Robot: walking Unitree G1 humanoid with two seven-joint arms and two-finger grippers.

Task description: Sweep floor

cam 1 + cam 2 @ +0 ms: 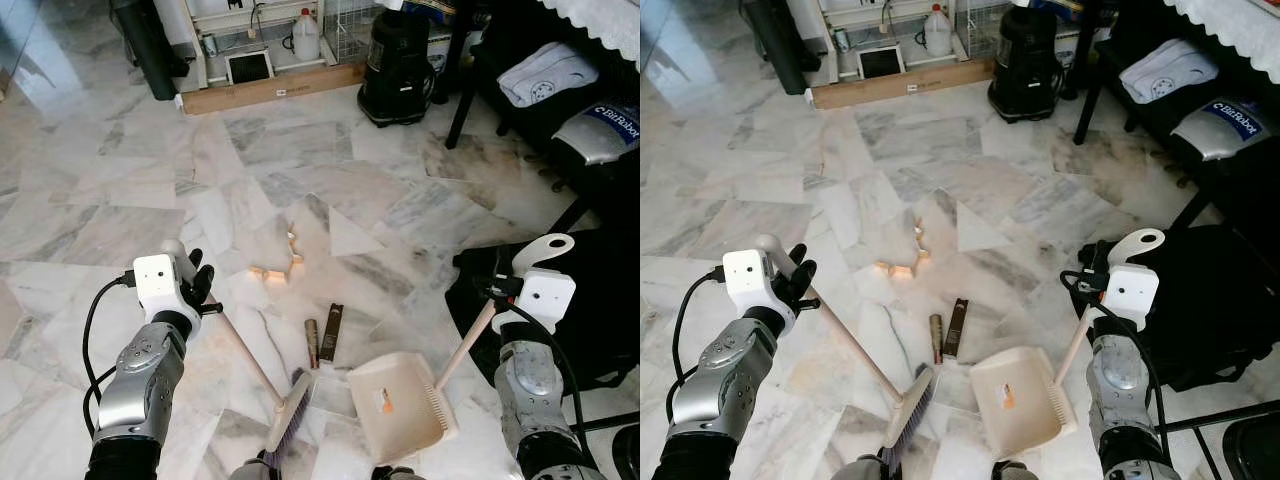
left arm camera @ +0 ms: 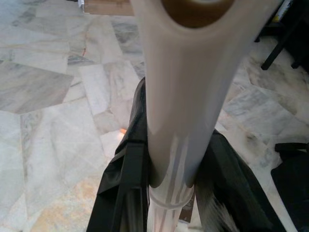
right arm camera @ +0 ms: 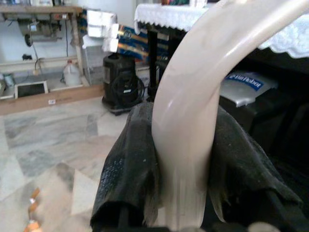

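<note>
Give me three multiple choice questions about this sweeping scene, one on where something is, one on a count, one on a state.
1. Where does the dustpan lie?
A. on the floor beside the broom head
B. on the black chair
C. against the far shelf

2. How many dark stick-shaped items lie near the broom head?
A. none
B. two
C. five

3. What is the left gripper doing?
A. hanging open
B. gripping the broom handle
C. gripping a bottle

Answers: 1 A, it lies flat on marble; 2 B, side by side; 3 B, fingers clasp the handle.

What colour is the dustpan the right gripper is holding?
Cream, the dustpan and its handle alike; the left eye view shows it best.
</note>
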